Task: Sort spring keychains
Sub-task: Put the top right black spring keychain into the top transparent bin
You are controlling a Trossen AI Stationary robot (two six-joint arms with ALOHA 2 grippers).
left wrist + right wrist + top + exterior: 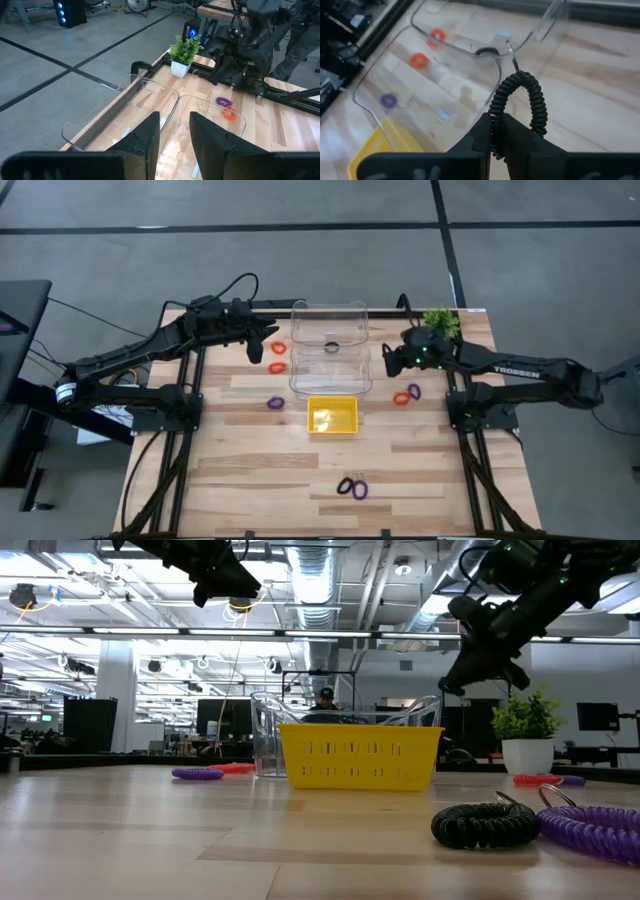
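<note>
Black spring keychain point(520, 107) pinched in the right gripper point(496, 131), raised just right of the clear bins point(330, 350). Another black coil point(486, 51) lies inside one bin. Yellow tray point(332, 416) sits just before them. Left gripper point(174, 131), fingers parted and empty, hovers left.

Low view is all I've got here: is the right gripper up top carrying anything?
Observer: Yes. The right wrist view shows the right gripper shut on a black spring keychain.
Operator: Where is it relative to the clear bins?
Observer: Seen from above, it hangs just off the right side of the clear bins.
Operator: And the left one?
Observer: The left gripper is open with nothing between its fingers, on the bins' left side.
</note>
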